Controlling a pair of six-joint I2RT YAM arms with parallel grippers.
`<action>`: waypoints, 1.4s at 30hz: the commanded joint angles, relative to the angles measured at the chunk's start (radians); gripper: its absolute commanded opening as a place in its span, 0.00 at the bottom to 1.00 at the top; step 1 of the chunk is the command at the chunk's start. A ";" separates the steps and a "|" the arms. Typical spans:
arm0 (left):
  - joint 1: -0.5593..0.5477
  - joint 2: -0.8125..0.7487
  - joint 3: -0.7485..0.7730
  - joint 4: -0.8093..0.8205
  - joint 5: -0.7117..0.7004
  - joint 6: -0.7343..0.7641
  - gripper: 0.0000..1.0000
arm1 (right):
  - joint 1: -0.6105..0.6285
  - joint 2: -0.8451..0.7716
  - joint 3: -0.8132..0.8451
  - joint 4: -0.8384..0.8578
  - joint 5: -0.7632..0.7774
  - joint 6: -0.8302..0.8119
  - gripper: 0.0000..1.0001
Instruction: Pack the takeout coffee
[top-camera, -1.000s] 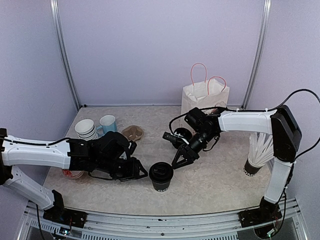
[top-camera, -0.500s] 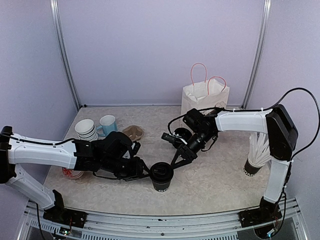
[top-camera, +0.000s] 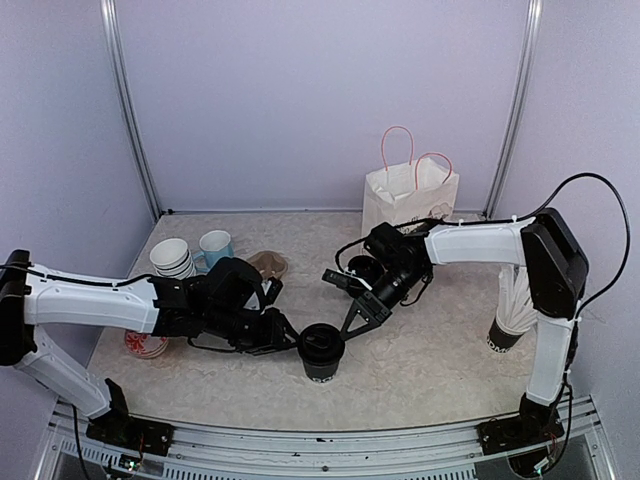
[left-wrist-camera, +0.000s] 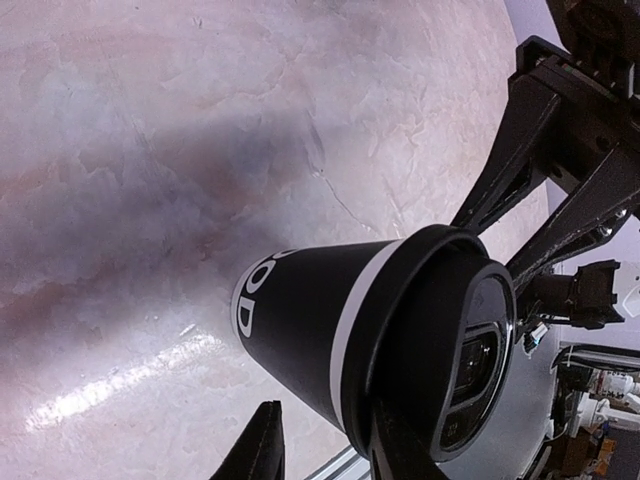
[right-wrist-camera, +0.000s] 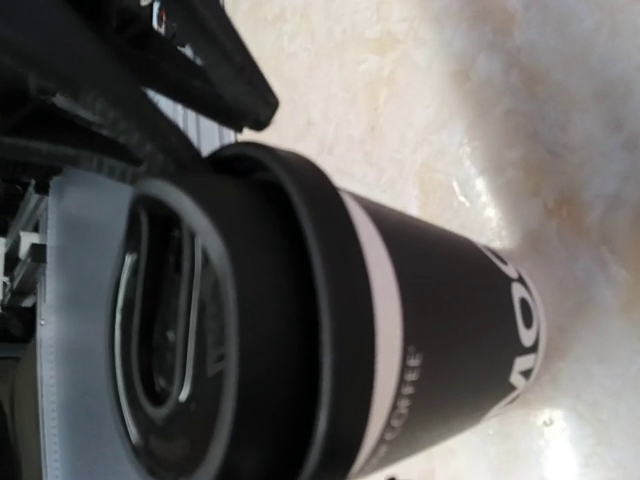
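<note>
One takeout coffee cup (top-camera: 322, 351), black with a black lid, stands upright near the table's front centre. It fills the left wrist view (left-wrist-camera: 330, 320) and the right wrist view (right-wrist-camera: 430, 330). My left gripper (top-camera: 287, 338) is open just left of the cup, and one of its fingertips (left-wrist-camera: 268, 440) is beside the cup's wall. My right gripper (top-camera: 353, 322) is open just right of the lid, and its spread fingers (left-wrist-camera: 510, 150) show behind the cup. A round black shape (top-camera: 364, 268) behind my right arm may be the second cup; I cannot tell.
A white paper bag (top-camera: 410, 195) with pink handles stands open at the back. A light blue mug (top-camera: 216, 247), stacked white cups (top-camera: 172, 258) and a brown cardboard carrier (top-camera: 268, 266) sit back left. A black cup of white sticks stands near the right wall.
My left gripper has moved right up to the cup's side. My right gripper has turned slightly beside the lid. The cup has not moved.
</note>
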 joint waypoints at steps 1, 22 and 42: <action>0.004 0.152 -0.071 -0.142 -0.070 0.079 0.29 | 0.025 0.125 -0.036 0.030 0.323 0.040 0.25; -0.019 0.167 0.142 -0.161 -0.225 0.244 0.38 | 0.046 -0.139 -0.098 0.006 0.126 -0.116 0.37; -0.066 0.057 0.279 -0.245 -0.290 0.223 0.58 | 0.039 -0.175 -0.153 -0.088 0.157 -0.196 0.40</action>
